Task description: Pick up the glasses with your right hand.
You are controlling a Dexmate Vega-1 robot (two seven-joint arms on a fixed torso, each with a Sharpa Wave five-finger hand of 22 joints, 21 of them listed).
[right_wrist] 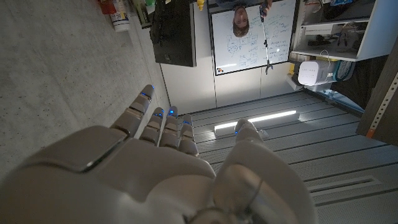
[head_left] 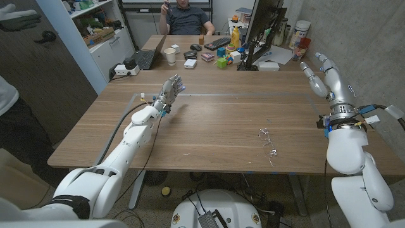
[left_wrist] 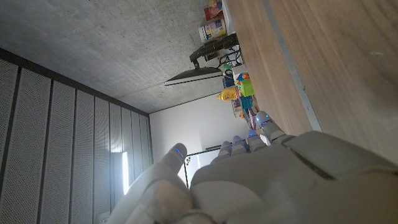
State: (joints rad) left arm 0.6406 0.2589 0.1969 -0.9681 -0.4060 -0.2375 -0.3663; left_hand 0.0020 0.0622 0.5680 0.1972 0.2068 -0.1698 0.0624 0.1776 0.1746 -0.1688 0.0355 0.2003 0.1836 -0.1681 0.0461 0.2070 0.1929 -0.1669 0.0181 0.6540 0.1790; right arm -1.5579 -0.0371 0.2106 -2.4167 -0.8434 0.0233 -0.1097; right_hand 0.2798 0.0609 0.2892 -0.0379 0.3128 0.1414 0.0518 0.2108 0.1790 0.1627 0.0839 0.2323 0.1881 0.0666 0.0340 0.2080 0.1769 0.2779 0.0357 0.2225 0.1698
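Note:
The glasses (head_left: pixel 268 142), thin wire frames, lie on the wooden table (head_left: pixel 209 126) towards its near right. My right hand (head_left: pixel 314 66) is raised at the table's far right edge, well beyond the glasses, fingers stretched out and holding nothing. In the right wrist view the right hand (right_wrist: pixel 161 162) points its spread fingers at the ceiling. My left hand (head_left: pixel 171 87) hovers over the table's left middle, fingers apart and empty. The left hand (left_wrist: pixel 249 180) also fills the near part of the left wrist view, beside the table top.
The table's far end is crowded: a laptop (head_left: pixel 147 58), a paper cup (head_left: pixel 170 56), a keyboard (head_left: pixel 217 44), small boxes and a black monitor (head_left: pixel 262 28). A person (head_left: pixel 186 16) sits behind it. Another person (head_left: pixel 11 107) stands at the left edge.

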